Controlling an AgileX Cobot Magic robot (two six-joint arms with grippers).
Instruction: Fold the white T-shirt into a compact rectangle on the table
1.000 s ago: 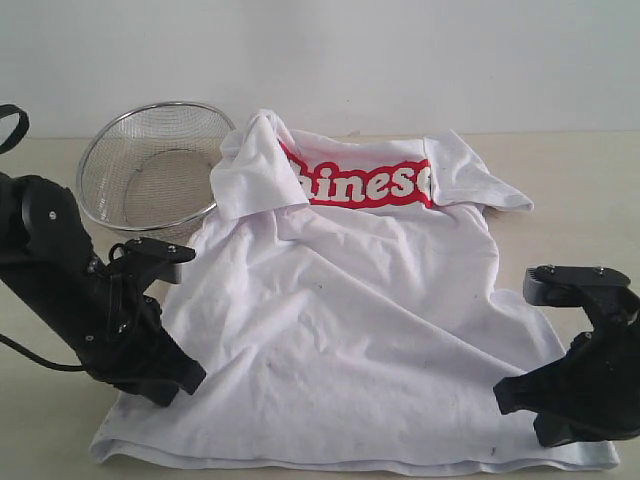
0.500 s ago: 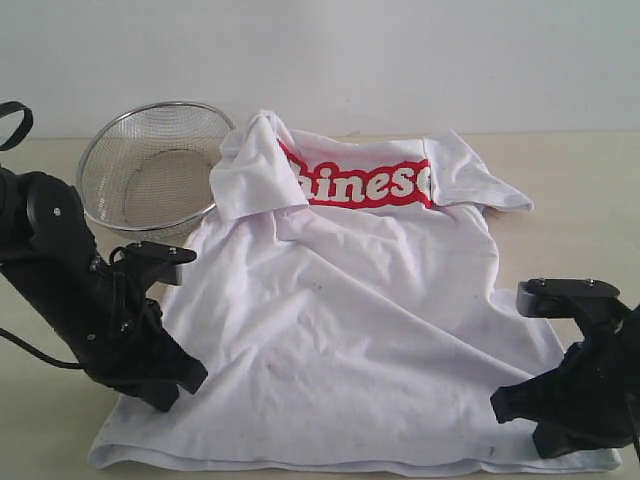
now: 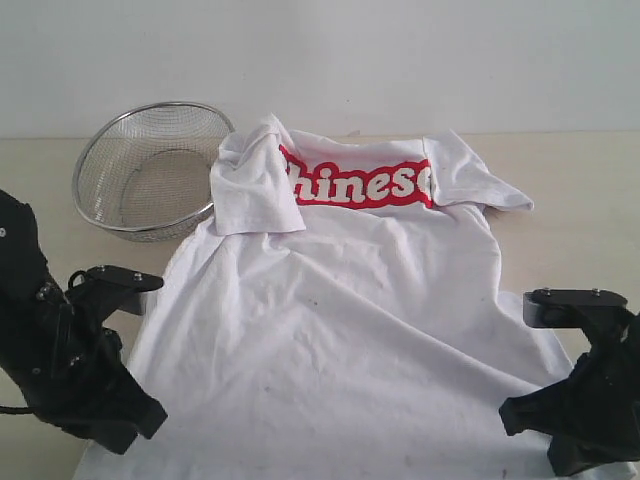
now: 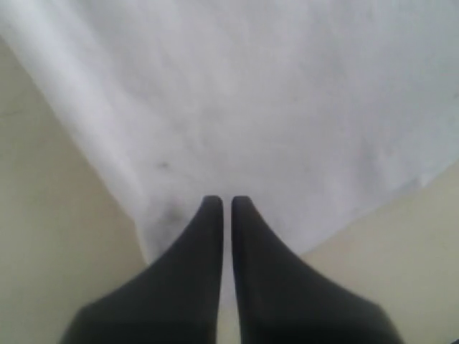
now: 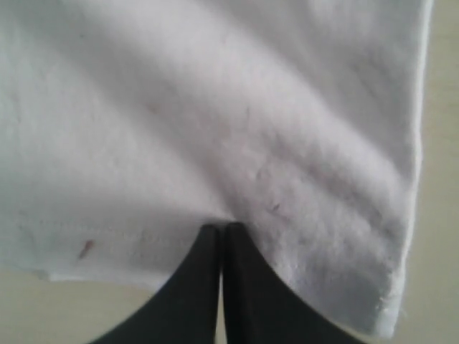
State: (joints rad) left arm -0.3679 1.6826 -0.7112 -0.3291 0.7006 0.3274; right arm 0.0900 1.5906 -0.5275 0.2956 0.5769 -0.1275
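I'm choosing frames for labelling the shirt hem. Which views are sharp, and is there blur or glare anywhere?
Exterior view: evenly lit, no glare; white T-shirt and mesh basket fairly crisp. Left wrist view: soft all over, fabric texture smeared, left gripper fuzzy-edged. Right wrist view: sharper, hem stitching visible near the right gripper, soft shadows in the folds.

The pale beige table (image 3: 580, 180) carries a white T-shirt (image 3: 340, 320), spread out and wrinkled, with its red-outlined "Chinese" lettering at the far end. A round wire-mesh basket (image 3: 150, 170) sits on the tabletop at the shirt's far left corner, its rim just beside the folded-over sleeve. Tabletop shows on both sides of the shirt.
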